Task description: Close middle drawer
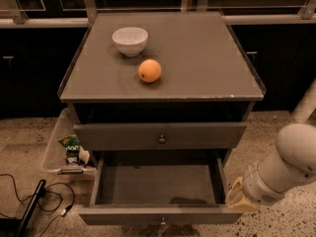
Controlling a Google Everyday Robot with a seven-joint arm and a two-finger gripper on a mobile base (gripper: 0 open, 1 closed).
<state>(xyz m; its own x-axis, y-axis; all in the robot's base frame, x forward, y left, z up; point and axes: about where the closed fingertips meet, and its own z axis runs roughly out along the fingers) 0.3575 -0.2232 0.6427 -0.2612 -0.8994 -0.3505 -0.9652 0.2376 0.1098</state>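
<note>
The middle drawer [158, 185] is the lower grey drawer and stands pulled far out, its inside bare, its front [123, 215] low in the view with a small brass knob [162, 221]. The upper grey drawer [160, 135] sits almost flush, with its own knob. My white arm comes in from the lower right. My gripper [238, 199] is at the arm's beige end, right beside the open drawer's front right corner.
A white bowl [130, 40] and an orange [149, 70] sit on the cabinet top [197, 58]. A clear plastic bin [53, 149] holding a snack packet [72, 144] stands on the floor to the left. Black cables [29, 201] lie at the lower left.
</note>
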